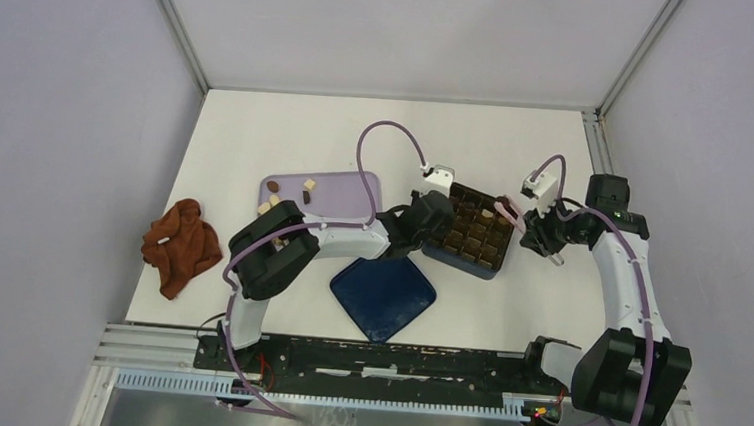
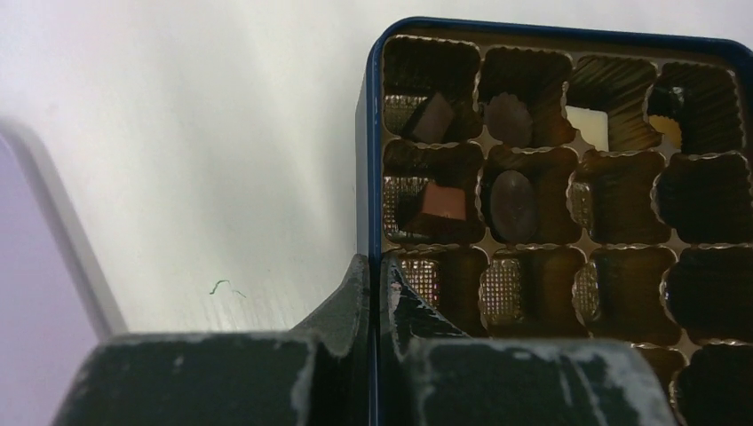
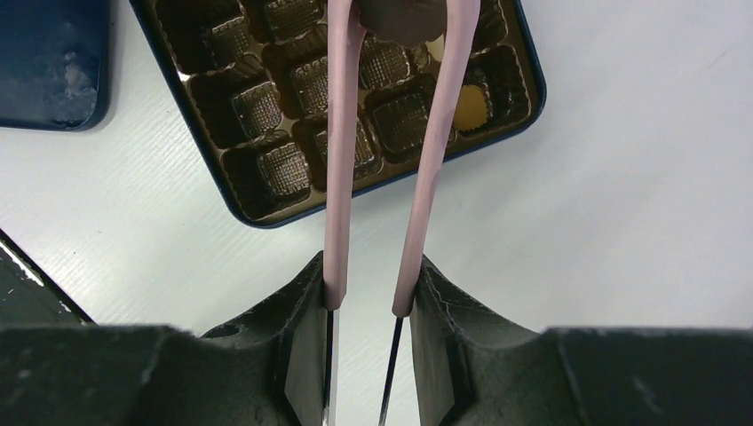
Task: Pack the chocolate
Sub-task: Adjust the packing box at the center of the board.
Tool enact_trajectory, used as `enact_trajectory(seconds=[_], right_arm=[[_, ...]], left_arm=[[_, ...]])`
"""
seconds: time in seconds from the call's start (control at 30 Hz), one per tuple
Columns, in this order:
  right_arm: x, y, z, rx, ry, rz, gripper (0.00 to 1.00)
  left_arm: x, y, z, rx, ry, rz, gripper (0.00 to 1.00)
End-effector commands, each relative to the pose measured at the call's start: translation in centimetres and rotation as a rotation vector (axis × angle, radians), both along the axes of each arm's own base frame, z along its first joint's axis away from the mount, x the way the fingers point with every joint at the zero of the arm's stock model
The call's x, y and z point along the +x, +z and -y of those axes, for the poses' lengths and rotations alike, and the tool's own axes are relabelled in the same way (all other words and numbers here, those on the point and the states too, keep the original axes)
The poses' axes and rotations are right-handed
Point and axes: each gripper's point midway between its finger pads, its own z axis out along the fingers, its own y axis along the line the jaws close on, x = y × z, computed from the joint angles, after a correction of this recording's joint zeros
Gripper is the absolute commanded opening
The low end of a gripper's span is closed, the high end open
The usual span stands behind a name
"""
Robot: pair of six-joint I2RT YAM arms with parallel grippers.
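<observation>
Top view: my left fingers (image 1: pixel 420 228) sit at the left edge of the box (image 1: pixel 471 250), mid-table (image 1: pixel 259 125). My right fingers (image 1: pixel 544 235) are just off the box's right side, w/ pink tongs (image 1: pixel 511 217) reaching in over it. Loose chocolate (image 1: pixel 308 183) lies on the lavender tray (image 1: pixel 345 183) left of the box. A blue lid (image 1: pixel 382 296) lies flat just on the near side of the box. A red-brown cloth (image 1: pixel 180 246) is bunched at far left.

Left wrist: left fingers (image 2: pixel 374 271) are pressed together, pinching the box's blue side wall (image 2: pixel 363 160) between them. The cells beyond hold chocolate: dark square (image 2: pixel 432 119), dark oval, white pc, mid-brown square, 2nd dark oval. The cells nearest me show ribbed gold bottoms.

Right wrist: right fingers (image 3: pixel 368 284) are part-closed, clamping both arms of the tongs (image 3: pixel 341 151) at the handle end. The tong tips pinch a brown pc (image 3: pixel 400 16) over the box (image 3: pixel 266 217); can't tell if it touches the insert. A yellowish pc sits in a cell by the right tong arm. A corner of the lid (image 3: pixel 53 62) shows at top left.
</observation>
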Motion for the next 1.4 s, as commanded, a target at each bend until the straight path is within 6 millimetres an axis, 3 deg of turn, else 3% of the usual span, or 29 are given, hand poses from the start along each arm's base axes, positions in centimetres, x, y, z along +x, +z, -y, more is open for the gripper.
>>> enact_trajectory(seconds=[0.0, 0.17, 0.33, 0.67, 0.83, 1.0, 1.23, 1.37], right_arm=[[-0.2, -1.3, 0.4, -0.019, 0.018, -0.038, 0.13], [-0.6, -2.8, 0.5, -0.02, 0.034, -0.103, 0.13], [-0.6, -4.0, 0.8, -0.04, 0.035, -0.145, 0.13], [0.2, -5.9, 0.1, -0.096, 0.042, -0.187, 0.15], [1.0, -6.4, -0.2, -0.133, 0.032, -0.19, 0.17], [1.5, -6.8, -0.3, -0.153, 0.027, -0.197, 0.19], [1.8, -7.2, -0.7, -0.166, 0.026, -0.212, 0.23], [2.2, -7.0, -0.7, -0.171, 0.019, -0.204, 0.33]], left_arm=[[0.9, 0.8, 1.8, -0.153, 0.024, -0.102, 0.04], [1.0, 0.2, 1.5, -0.146, 0.039, -0.133, 0.33], [0.9, 1.9, 0.9, -0.151, 0.055, -0.125, 0.49], [-2.4, 8.8, -1.6, -0.198, -0.073, -0.067, 0.56], [-4.4, 12.4, -4.0, -0.249, -0.106, -0.016, 0.68], [-6.2, 13.6, -6.5, -0.282, -0.102, -0.008, 0.71], [-8.2, 13.2, -9.7, -0.298, -0.068, -0.028, 0.71], [-8.8, 13.4, -10.7, -0.315, -0.058, -0.025, 0.71]])
